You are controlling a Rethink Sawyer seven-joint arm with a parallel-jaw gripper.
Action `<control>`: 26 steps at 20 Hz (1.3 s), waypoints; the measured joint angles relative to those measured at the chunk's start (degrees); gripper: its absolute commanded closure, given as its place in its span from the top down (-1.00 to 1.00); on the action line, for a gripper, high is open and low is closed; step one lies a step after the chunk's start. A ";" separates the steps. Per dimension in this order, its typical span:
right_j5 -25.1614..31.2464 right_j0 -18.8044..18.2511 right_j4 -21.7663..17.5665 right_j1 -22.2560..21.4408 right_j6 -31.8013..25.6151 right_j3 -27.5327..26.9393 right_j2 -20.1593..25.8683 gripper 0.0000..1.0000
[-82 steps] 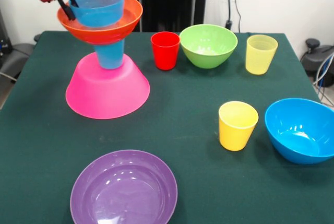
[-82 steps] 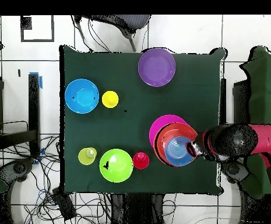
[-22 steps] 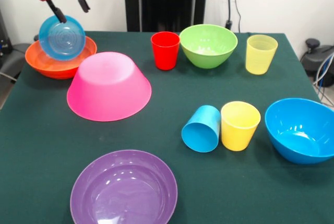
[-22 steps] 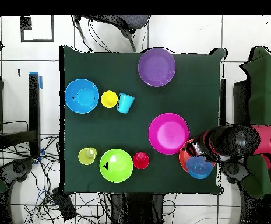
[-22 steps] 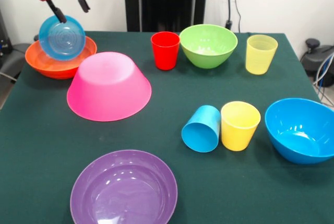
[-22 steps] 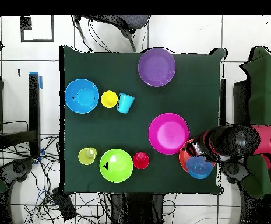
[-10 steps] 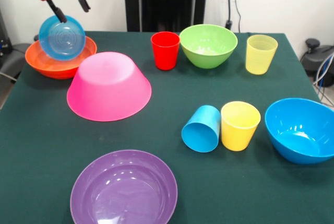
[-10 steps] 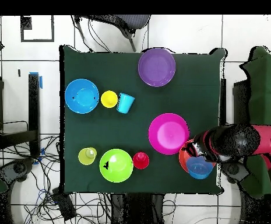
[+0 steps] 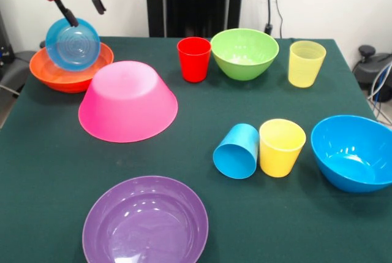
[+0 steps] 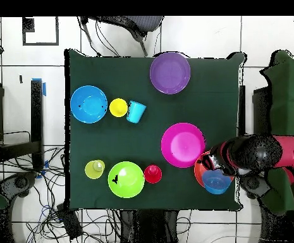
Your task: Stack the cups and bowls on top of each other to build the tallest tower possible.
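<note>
The big pink bowl (image 9: 128,100) stands upside down and bare on the table. The orange bowl (image 9: 49,74) sits upright behind and left of it, with the small blue bowl (image 9: 73,43) tilted on edge inside. My gripper (image 9: 87,15) hangs open just above the small blue bowl, one finger near its rim. The blue cup (image 9: 236,151) lies on its side against the opaque yellow cup (image 9: 281,146). The overhead view shows the pink bowl (image 10: 183,145), the small blue bowl (image 10: 216,181) and my gripper (image 10: 212,166) beside them.
The red cup (image 9: 194,59), green bowl (image 9: 244,53) and pale yellow cup (image 9: 306,63) stand in a row at the back. The medium blue bowl (image 9: 352,151) is at the right edge. The purple bowl (image 9: 146,220) is at the front.
The stack has come apart: the orange bowl and small blue bowl are off the pink bowl, and the blue cup has ended up by the yellow cup. Nothing moved in the last half second.
</note>
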 measured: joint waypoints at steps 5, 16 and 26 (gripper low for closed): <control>0.00 0.00 -0.14 0.00 0.00 0.00 0.00 1.00; 0.00 0.00 -0.29 -0.01 0.00 0.00 0.00 1.00; 0.00 -0.97 -5.18 0.01 0.00 -0.01 -0.60 1.00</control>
